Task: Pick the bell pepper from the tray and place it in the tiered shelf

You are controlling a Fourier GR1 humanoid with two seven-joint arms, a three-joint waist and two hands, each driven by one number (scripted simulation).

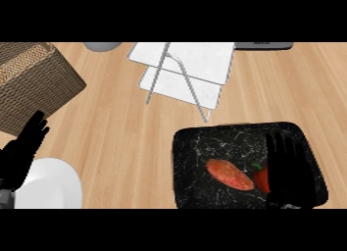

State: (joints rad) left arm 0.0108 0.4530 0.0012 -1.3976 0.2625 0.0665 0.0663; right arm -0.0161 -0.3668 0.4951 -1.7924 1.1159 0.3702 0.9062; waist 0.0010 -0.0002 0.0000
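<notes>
Head view: tray (198,147) holds bell pepper (260,177) under straight-fingered right hand (286,171)

Ahead of the right robot hand (286,169), bare bench (133,127) leads to the white tiered shelf (187,68); its thin metal legs (191,88) cross the near side.

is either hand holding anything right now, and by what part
Nothing is held. The right hand hangs open over the black tray, partly covering the red bell pepper. The left hand rests open at the left edge.
</notes>
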